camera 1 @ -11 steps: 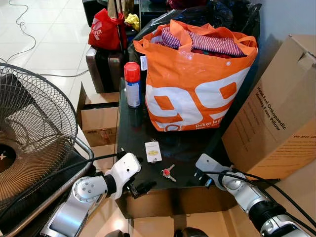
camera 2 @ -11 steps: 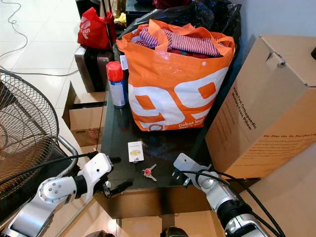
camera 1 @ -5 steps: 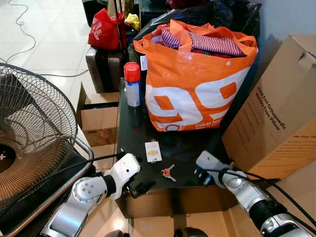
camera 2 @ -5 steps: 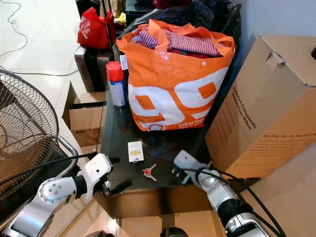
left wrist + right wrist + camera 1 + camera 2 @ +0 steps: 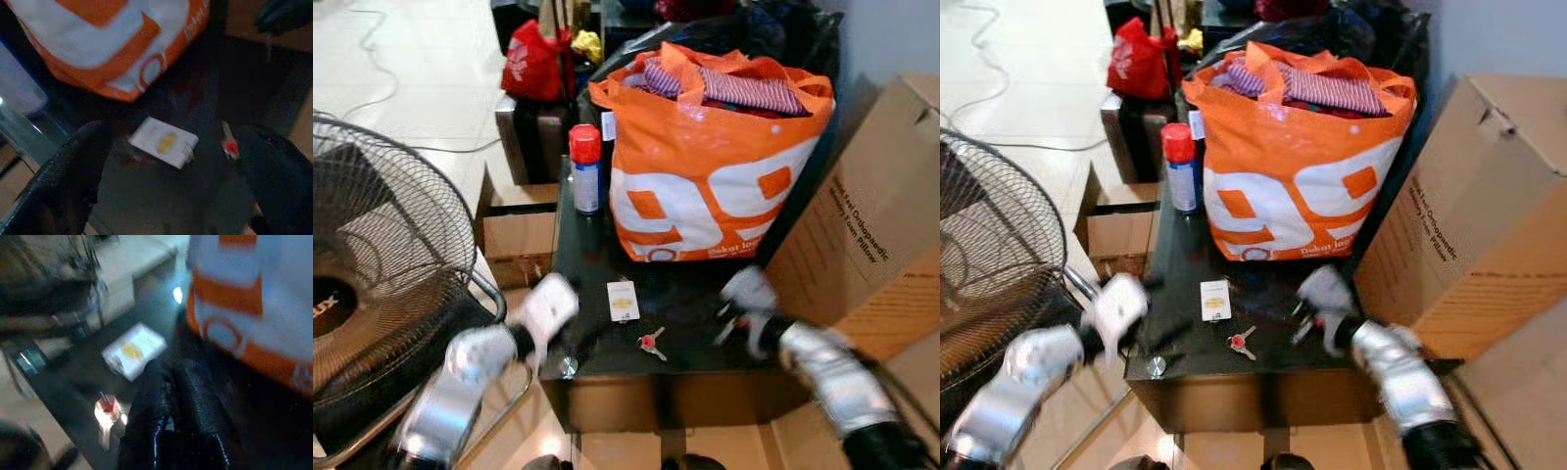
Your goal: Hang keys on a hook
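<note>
Keys (image 5: 649,342), red-capped, lie flat on dark glossy tabletop (image 5: 695,343) beside white tag (image 5: 623,301). Light, rigid, thin; likely slippery, so pinch red head. Left tool (image 5: 166,181) fingers apart; right tool (image 5: 171,387) fingers together.

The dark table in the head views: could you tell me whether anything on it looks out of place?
Nothing looks spilled or damaged. The red-headed key lies loose near the dark glass table's front edge, beside a white tag, unhung.
</note>
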Robot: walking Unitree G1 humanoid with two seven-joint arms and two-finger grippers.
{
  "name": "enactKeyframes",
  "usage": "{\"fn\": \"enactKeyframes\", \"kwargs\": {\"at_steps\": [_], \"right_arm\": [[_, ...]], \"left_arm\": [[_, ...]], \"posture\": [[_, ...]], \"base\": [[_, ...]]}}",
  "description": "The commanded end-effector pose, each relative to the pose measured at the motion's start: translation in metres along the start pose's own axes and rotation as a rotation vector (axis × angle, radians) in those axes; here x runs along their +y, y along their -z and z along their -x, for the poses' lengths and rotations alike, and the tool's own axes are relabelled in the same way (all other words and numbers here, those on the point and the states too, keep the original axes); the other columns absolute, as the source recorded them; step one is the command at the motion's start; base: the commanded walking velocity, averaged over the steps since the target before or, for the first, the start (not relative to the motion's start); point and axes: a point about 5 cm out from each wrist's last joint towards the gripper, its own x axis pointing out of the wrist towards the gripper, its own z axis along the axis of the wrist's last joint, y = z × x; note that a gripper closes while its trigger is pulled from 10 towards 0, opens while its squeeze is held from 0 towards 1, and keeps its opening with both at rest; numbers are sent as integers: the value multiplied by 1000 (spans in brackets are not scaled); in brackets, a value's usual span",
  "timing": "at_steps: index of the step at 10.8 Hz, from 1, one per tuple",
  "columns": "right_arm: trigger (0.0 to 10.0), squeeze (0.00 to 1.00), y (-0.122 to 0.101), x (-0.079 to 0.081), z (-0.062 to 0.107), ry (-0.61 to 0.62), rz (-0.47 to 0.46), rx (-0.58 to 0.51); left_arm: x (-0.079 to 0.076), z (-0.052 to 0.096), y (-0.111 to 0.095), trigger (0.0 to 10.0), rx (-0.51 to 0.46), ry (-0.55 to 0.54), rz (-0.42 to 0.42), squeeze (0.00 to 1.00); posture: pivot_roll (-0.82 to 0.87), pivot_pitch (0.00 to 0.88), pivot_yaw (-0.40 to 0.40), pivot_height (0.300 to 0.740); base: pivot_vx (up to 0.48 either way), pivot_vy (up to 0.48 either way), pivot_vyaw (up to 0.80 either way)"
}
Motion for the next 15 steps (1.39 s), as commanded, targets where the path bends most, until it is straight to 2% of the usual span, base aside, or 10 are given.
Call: {"fn": "enactKeyframes", "kwargs": {"at_steps": [1,2,5,6,7,8,9,10,12,15], "right_arm": [[0,0,-19,-1,7,-40,-64,-93],[0,0,-37,1,11,-94,-98,-171],[0,0,-76,15,20,-235,-162,-307],[0,0,-86,24,25,-318,-147,-304],[0,0,-89,29,27,-350,-144,-296],[0,0,-90,30,28,-364,-144,-289],[0,0,-91,32,29,-374,-138,-277],[0,0,-92,33,31,-381,-132,-260],[0,0,-91,32,33,-371,-139,-250],[0,0,-98,29,31,-351,-191,-306]], "left_arm": [[6,-3,-7,10000,-45,-14,21,569],[13,-7,-17,10000,-85,-12,26,1000],[33,-22,-43,10000,-173,2,-67,1000],[36,-31,-59,10000,-223,58,-113,1000],[32,-37,-69,10000,-255,132,-137,1000],[21,-41,-78,10000,-287,237,-163,859],[10,-45,-84,10000,-306,328,-189,75],[-2,-46,-85,10000,-303,401,-217,0],[-5,-44,-80,10000,-289,408,-223,0],[-14,-43,-76,10000,-274,450,-260,0]], "posture": [[-103,0,-11,740],[-104,0,-10,740],[-99,0,-16,740],[-100,0,-24,740],[-102,0,-27,740],[-105,0,-28,740],[-113,0,-24,740],[-124,0,-20,740],[-126,0,-23,740],[-121,0,-29,740]], "base": [[0,0,0],[0,0,0],[0,0,0],[0,0,0],[0,0,0],[0,0,0],[0,0,0],[0,0,0],[0,0,0],[0,0,0]]}}
